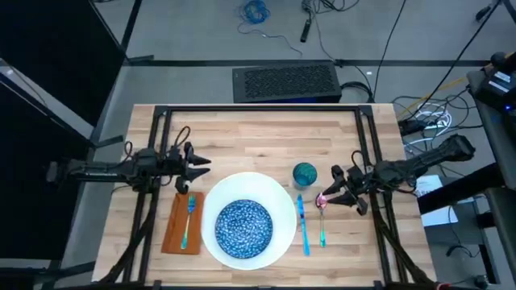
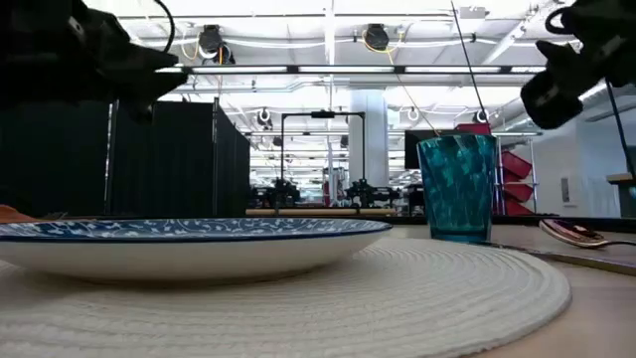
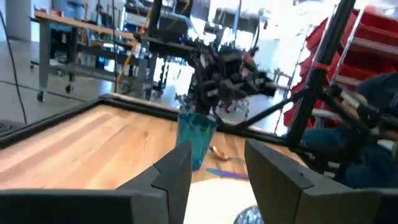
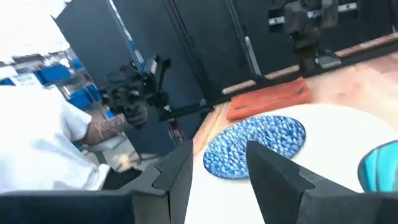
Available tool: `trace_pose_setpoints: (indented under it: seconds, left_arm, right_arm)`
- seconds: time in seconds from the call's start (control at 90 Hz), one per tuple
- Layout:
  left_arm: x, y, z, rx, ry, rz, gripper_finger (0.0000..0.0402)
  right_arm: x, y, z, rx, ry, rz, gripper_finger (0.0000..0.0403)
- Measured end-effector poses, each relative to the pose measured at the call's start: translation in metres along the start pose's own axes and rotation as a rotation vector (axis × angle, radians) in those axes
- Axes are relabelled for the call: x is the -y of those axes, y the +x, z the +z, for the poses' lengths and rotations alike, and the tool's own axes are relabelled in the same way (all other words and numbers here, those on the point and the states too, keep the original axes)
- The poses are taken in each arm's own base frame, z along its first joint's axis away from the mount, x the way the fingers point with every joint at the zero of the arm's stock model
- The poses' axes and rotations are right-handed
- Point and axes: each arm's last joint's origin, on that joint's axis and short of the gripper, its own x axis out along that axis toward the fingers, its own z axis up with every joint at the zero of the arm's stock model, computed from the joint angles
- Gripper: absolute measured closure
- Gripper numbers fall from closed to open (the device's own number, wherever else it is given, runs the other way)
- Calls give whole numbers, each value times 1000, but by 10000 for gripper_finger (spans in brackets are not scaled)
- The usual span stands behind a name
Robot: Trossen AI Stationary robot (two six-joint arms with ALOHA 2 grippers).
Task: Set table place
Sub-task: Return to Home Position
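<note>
Gripping the cup (image 1: 305, 173) calls for a mid-wall hold; it looks light, rigid and slippery. Released, the left jaws and right jaws hang above the table (image 1: 258, 129).

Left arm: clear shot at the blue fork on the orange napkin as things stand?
Probably yes. The left end effector hovers open just past the far end of the napkin, and the fork lies bare on top with nothing over it. The white mat sits close beside the napkin, so side room looks tight.
</note>
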Motion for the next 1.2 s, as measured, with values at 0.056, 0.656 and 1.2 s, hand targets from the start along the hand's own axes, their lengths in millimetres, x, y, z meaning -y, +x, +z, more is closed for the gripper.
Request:
trace_pose_setpoints:
  seconds: [0.056,0.656,1.2]
  left_arm:
    - [0,0,0,1,4,0,268]
    - [-5,0,-6,-37,8,151,268]
    - [-6,-1,-7,-46,5,173,268]
  right_arm:
    - [-1,0,1,13,-10,9,266]
    - [2,0,-5,-56,-44,-35,266]
    - [7,-2,-17,-174,-70,-86,266]
